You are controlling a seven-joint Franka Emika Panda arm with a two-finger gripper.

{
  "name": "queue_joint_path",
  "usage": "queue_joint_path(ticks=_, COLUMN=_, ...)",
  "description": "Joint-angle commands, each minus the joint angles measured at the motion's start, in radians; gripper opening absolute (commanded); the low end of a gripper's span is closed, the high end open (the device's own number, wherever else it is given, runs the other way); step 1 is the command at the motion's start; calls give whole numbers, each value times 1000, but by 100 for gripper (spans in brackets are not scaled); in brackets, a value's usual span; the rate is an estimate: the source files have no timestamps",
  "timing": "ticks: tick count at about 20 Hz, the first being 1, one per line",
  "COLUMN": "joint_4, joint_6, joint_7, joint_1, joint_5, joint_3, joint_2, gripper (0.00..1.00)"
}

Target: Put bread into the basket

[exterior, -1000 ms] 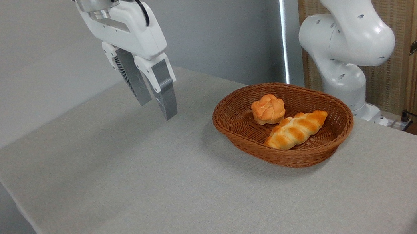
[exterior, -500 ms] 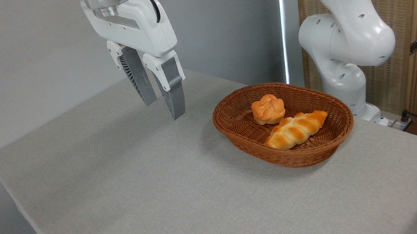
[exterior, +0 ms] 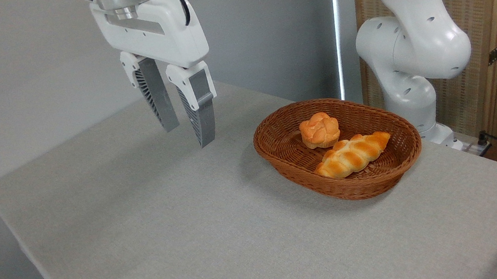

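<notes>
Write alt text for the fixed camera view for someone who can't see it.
A long braided bread lies inside an oval wicker basket beside a small round bun, on a grey table. The white robot gripper hangs empty above the table to the left of the basket, its fingers wide apart.

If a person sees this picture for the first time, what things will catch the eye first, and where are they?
The reddish-brown basket on the right of the grey table stands out, with the long braided bread and a small round bun inside it. On the upper left, the white gripper hangs open and empty above the table.
</notes>
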Motion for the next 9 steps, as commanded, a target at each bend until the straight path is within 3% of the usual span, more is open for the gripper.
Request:
queue_joint_path(ticks=1, joint_4=-36, joint_6=45, joint_7=-59, joint_1=-7, joint_5=-2, joint_3=6, joint_2=-19, gripper=100)
queue_joint_path(ticks=9, joint_4=-36, joint_6=45, joint_7=-48, joint_1=-7, joint_5=-2, joint_3=6, joint_2=-19, gripper=100)
